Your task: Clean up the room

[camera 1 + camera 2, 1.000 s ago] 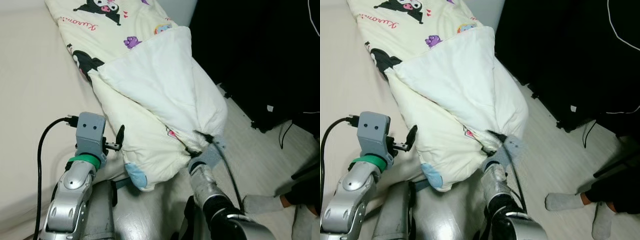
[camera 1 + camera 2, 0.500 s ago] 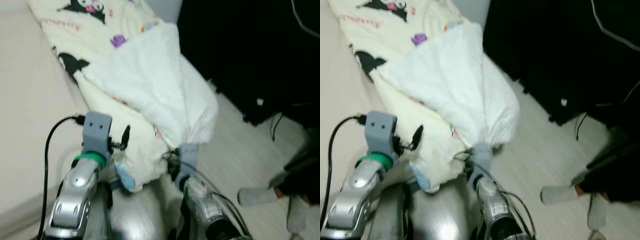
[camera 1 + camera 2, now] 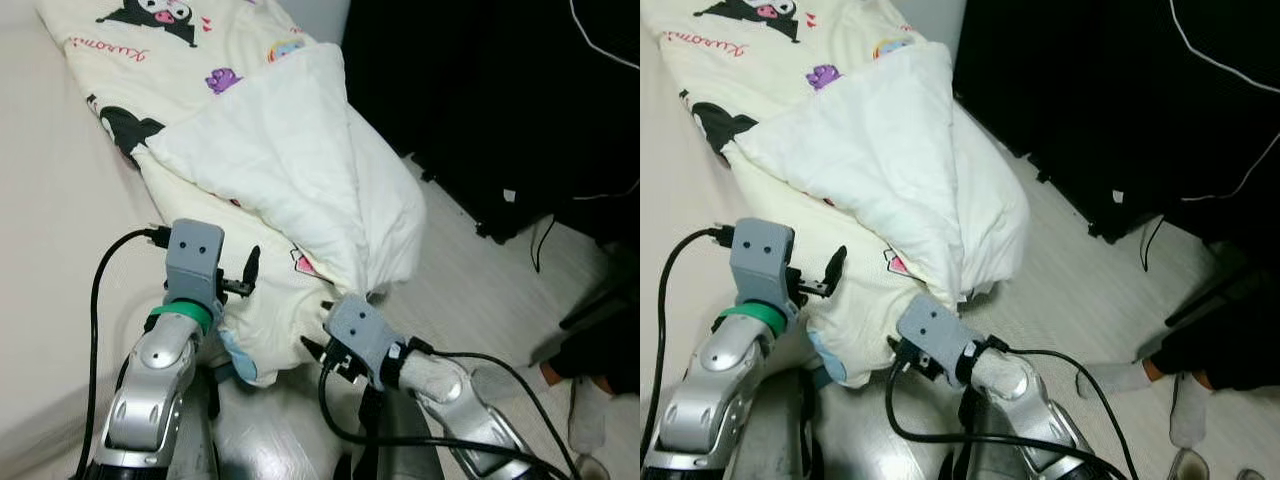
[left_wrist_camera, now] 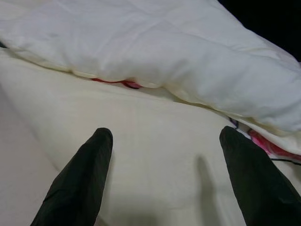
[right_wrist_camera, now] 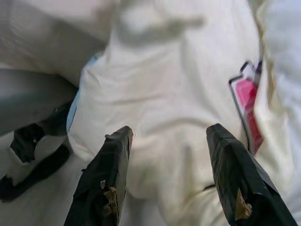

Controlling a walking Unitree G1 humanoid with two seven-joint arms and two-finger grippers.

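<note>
A cream blanket (image 3: 280, 170) printed with cartoon figures lies along the bed's edge, and its white folded part (image 3: 890, 160) hangs over toward the floor. My left gripper (image 3: 246, 272) is open at the blanket's lower cream side, and its wrist view has the left gripper (image 4: 167, 134) spread just short of the cloth. My right gripper (image 3: 318, 350) is low beside the blanket's hanging bottom corner. In its wrist view the right gripper (image 5: 168, 131) is open, with cream cloth and a pink print ahead and nothing held.
The beige mattress (image 3: 50, 250) runs along my left. Dark furniture (image 3: 500, 100) with cables stands on the right across a strip of pale floor (image 3: 480, 290). A person's socked feet (image 3: 1110, 378) are at the lower right.
My right gripper has let go of the bunched white fold, risen a little and turned toward the blanket's bottom corner. The fold now hangs loose. The camera has shifted a little.
</note>
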